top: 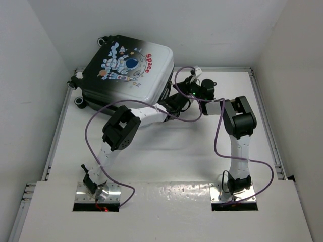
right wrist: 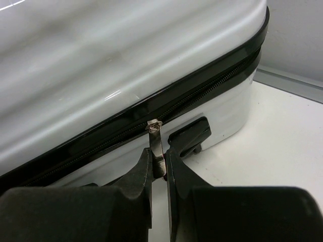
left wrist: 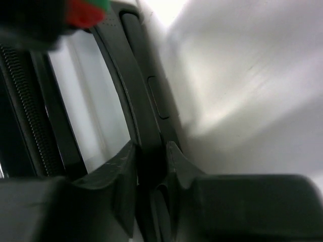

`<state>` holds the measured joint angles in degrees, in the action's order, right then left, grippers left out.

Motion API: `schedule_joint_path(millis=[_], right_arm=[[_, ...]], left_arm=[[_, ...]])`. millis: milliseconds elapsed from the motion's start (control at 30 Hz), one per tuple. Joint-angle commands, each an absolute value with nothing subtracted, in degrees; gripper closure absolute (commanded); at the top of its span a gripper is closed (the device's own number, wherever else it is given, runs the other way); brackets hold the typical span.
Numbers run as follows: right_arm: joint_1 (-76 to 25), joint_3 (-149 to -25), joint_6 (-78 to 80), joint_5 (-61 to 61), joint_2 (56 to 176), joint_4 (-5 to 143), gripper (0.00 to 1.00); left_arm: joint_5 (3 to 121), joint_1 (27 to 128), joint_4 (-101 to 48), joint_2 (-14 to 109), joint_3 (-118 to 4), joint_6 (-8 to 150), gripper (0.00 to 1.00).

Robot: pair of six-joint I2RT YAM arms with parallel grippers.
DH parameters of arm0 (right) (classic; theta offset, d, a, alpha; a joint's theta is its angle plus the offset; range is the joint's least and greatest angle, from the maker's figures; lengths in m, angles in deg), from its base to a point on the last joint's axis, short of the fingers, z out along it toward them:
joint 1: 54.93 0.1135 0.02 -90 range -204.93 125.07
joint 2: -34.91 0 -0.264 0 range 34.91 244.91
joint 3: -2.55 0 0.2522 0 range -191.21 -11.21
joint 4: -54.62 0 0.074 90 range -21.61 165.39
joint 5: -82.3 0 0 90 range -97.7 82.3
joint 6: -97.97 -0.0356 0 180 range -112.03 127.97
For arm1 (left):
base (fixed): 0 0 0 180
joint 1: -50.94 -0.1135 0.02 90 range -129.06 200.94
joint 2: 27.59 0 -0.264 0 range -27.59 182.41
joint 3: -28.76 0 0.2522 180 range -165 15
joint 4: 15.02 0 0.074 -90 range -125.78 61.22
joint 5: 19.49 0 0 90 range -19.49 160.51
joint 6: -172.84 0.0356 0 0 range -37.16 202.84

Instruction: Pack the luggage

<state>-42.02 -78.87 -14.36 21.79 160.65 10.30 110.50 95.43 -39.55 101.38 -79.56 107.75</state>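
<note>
**A:** Start at the near edge. How do the arms stand?

**B:** Both rise from their bases at the near edge of the table [top: 166, 156] and reach toward the middle of its far half. The left arm [top: 121, 131] leans across to the right side of the luggage [top: 126, 70]. The right arm [top: 237, 136] stands on the right and bends left to that same side, a little farther back.

**A:** And the left gripper [left wrist: 150, 148]?

**B:** Its jaws are drawn narrow, with one finger on each side of a black bar [left wrist: 133, 85] on the luggage's side. The bar fills the gap between them, so it looks clamped on the bar. That view is close and blurred, and I cannot tell what the bar is.

**A:** The right gripper [right wrist: 158, 154]?

**B:** It is nearly closed, pinching the silver zipper pull [right wrist: 156, 136] between its fingertips. The pull hangs from the black zipper [right wrist: 212, 88] that runs along the seam between the two shell halves. A black block [right wrist: 189, 136] sits on the lower half just right of the pull.

**A:** Where does the luggage lie, and which way does it point?

**B:** It is in the far left corner of the table, closed and lying flat, with the astronaut print facing up. The wheels are at its left end. Its long axis runs left to right, and the end without wheels points right, toward both grippers.
</note>
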Motion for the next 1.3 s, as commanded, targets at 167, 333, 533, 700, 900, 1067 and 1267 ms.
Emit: schedule_joint_path(millis=[167, 333, 533, 700, 900, 1067, 1267], right_arm=[[-44.29, -79.94, -12.24, 14.45, 160.69, 7.3, 1.0], [-44.29, -80.64, -11.28, 14.01, 161.04, 7.92, 1.0], [-44.91, -79.94, -7.95, 13.04, 161.21, 8.27, 1.0], [-46.4, -78.71, -4.78, 11.55, 161.3, 8.36, 1.0], [-48.07, -76.96, -2.32, 10.93, 160.42, 8.53, 1.0], [-48.43, -75.73, 0.58, 10.32, 160.24, 8.45, 1.0], [-48.34, -76.16, 4.98, 7.24, 160.86, 7.83, 1.0]], left_arm=[[104.35, 84.17, -54.97, 105.13, -77.55, 93.92, 0.9], [101.98, 83.11, -57.61, 104.43, -75.45, 93.92, 1.0], [98.55, 81.53, -58.23, 99.34, -67.71, 97.08, 1.0], [96.88, 79.86, -58.23, 92.57, -58.24, 102.35, 1.0], [95.74, 77.66, -57.62, 83.96, -49.61, 110.68, 1.0], [94.24, 77.13, -55.24, 77.54, -41.26, 119.38, 1.0], [93.71, 77.66, -52.17, 70.77, -33.35, 125.9, 1.0]])
